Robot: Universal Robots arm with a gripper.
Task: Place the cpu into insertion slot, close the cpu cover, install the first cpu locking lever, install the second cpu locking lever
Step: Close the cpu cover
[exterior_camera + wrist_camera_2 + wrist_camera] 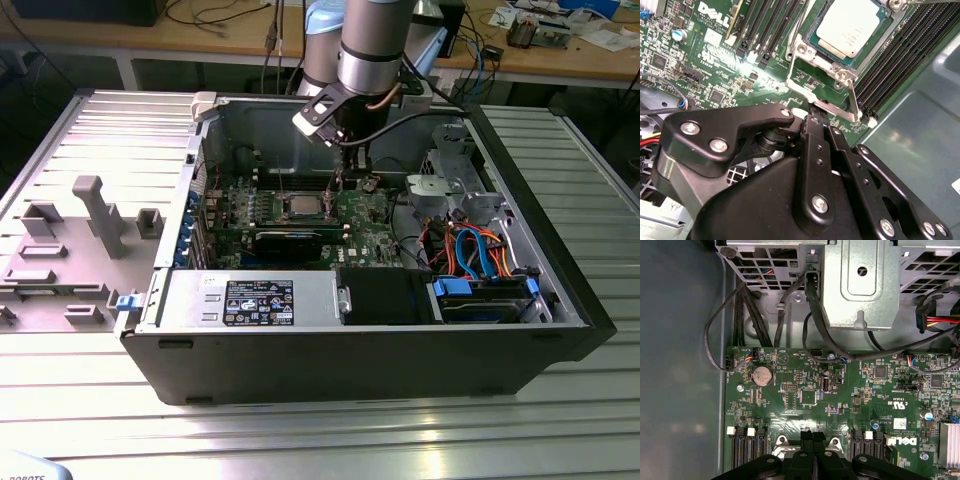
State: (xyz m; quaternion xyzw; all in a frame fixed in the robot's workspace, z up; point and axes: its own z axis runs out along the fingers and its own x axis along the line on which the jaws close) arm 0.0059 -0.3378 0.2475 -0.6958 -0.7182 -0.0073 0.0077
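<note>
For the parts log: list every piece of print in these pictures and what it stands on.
White logo on the green circuit board: a brand name, left unquoted.
Fine white lettering across that board: too small to read.
Black label on the silver box, exterior view: too small to read.
The cpu, metal top: no print to make out.

computer case (350, 360) on table (300, 430) | motherboard (372, 215) in case | cpu (300, 207) in insertion slot (801, 50) | gripper (343, 180) over board, just beside slot | power supply (250, 298) before board | drive cage (450, 175) exterior view's right | grey parts holder exterior view's left
</note>
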